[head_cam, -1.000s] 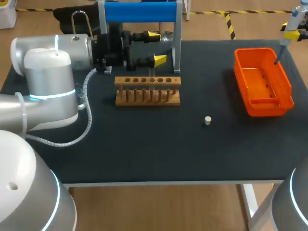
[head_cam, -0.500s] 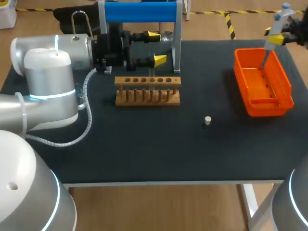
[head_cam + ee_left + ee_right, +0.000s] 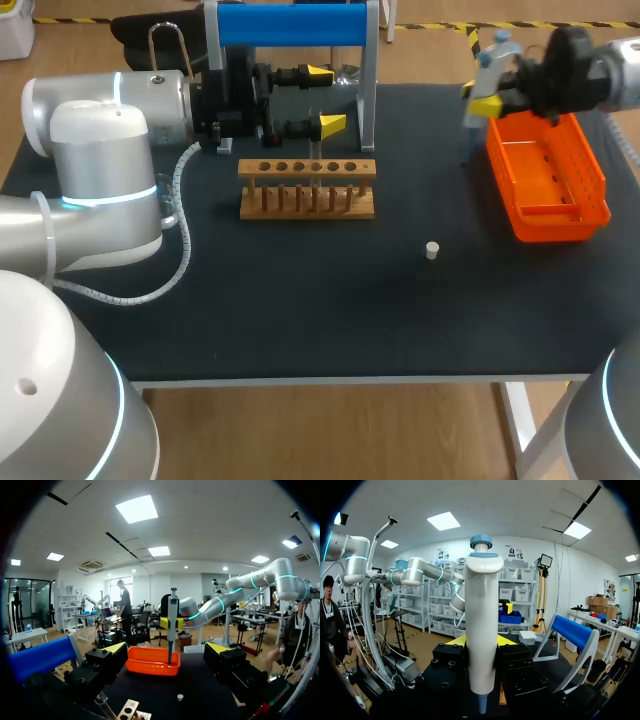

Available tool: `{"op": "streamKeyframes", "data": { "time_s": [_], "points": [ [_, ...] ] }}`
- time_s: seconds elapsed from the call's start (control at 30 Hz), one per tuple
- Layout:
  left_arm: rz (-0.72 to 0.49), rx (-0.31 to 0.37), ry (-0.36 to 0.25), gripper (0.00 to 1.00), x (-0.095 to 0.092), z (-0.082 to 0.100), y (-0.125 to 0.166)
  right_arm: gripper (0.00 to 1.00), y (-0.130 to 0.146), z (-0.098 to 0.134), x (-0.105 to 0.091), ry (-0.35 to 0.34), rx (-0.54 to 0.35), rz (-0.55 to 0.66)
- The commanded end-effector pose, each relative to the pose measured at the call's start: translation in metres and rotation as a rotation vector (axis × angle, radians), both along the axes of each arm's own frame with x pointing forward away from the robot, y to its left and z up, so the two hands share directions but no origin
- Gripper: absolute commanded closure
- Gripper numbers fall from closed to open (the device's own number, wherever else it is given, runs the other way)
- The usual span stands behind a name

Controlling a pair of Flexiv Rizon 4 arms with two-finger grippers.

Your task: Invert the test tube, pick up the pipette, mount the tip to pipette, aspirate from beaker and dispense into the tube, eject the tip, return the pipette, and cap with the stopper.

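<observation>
A slim white plastic pipette with a blue plunger cap [image 3: 487, 95] hangs upright, tip down, clamped from both sides by the yellow-tipped fingers of the right gripper [image 3: 485, 102], above the black tabletop [image 3: 300, 300] just beside the orange plastic basket [image 3: 550, 180], on the side facing the rack. In the right wrist view the pipette [image 3: 482, 630] fills the space between the fingers. A small white cylindrical stopper [image 3: 432, 250] lies alone on the table, well apart from the basket. Farther across, a wooden test-tube rack with a row of round holes [image 3: 307, 188] carries a clear glass test tube [image 3: 315, 150]. Behind the rack the left gripper [image 3: 326, 99] hovers with its fingers spread, grasping nothing, in front of a blue roller on a metal frame [image 3: 290, 25].
</observation>
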State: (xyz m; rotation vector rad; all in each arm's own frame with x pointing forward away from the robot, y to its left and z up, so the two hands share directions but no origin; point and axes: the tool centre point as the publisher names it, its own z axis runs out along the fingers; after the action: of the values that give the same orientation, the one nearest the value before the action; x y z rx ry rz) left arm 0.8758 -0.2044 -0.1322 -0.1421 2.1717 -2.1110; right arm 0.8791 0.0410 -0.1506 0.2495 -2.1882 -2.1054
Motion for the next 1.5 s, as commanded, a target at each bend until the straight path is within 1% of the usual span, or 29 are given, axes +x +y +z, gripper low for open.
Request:
{"op": "streamKeyframes", "data": {
  "time_s": [0.03,0.4,0.7,1.07,1.5],
  "points": [
    [-0.001,0.002,0.001,0.0,0.0,0.001,0.0,1.0,0.045,-0.002,-0.006,0.006,-0.002,-0.016],
    [-0.001,0.002,0.001,0.0,0.0,0.001,0.0,1.0,0.097,-0.015,-0.004,0.037,0.001,0.026],
    [-0.001,0.002,0.001,0.0,0.0,0.001,0.0,1.0,0.133,-0.02,-0.002,0.024,0.007,0.061],
    [-0.001,0.002,0.001,0.0,0.0,0.001,0.0,1.0,0.16,-0.024,0.0,-0.007,0.011,0.071],
    [-0.001,0.002,0.001,0.0,0.0,0.001,0.0,1.0,0.188,-0.02,-0.003,-0.044,0.021,0.085]
  ]
}}
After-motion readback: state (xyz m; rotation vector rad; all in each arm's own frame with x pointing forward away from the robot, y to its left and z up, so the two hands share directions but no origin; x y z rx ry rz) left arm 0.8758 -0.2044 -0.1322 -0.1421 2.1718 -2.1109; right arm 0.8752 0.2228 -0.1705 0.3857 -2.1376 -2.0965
